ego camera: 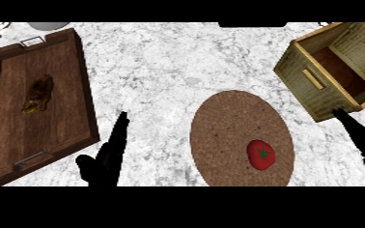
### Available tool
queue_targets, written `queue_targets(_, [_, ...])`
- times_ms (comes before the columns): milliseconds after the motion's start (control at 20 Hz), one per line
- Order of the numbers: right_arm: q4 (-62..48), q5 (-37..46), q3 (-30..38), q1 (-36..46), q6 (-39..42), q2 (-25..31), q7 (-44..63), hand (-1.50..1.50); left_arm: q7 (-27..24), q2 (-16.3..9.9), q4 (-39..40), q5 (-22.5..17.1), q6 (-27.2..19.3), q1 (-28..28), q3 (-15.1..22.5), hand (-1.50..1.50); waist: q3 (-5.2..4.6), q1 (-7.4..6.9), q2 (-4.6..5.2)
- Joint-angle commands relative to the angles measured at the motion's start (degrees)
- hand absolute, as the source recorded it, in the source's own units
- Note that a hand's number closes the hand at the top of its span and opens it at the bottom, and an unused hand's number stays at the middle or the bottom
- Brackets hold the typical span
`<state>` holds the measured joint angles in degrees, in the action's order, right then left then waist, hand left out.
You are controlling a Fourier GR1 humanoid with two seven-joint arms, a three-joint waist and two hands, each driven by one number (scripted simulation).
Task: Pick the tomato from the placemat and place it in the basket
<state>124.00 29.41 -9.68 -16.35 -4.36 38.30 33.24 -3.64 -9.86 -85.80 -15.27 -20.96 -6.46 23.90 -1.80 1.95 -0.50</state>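
The small round red tomato [261,154] with a green star-shaped calyx lies on the oval brown woven placemat [231,121], toward the mat's near right part, calyx up, so it sits steady and exposed from above. Nothing touches it.

The robot's right hand [352,128] shows only as black straight fingers coming in at the right edge, holding nothing. The tomato lies to that hand's left and a little nearer the robot, apart from it. Just beyond that hand, its near corner beside the fingertips, stands the square olive-tan woven basket [308,77] with a slot handle in its wall, its open top turned up to receive things. By my judgement, this puts the pick and the drop both within a short sweep of the right hand, with the grasp not yet made.

The left hand [107,157] rests open at the lower left, fingers straight and pointing away, empty, well left of the tomato. Further to its left lies a dark wooden tray [68,77] with metal handles, carrying a brownish food piece [38,95].
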Motion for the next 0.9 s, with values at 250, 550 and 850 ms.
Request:
queue_targets(250, [16.42,-4.79,-3.30,0.55,12.35,2.74,22.59,-1.50,-2.88,-5.66,-6.66,1.52,-0.30,7.06,-6.11,0.00,1.30,-3.24,-0.06])
queue_targets(550, [16.23,-4.18,-5.39,5.45,17.25,4.09,32.91,-1.50,-2.79,-4.36,-4.33,1.14,-0.77,8.85,-5.90,0.00,1.40,-3.14,0.20])
queue_targets(850, [12.75,-2.67,-8.36,7.88,16.54,2.33,35.38,-1.50,-1.03,-5.75,-6.07,0.52,-0.65,10.38,-6.33,0.00,1.54,-3.72,0.21])
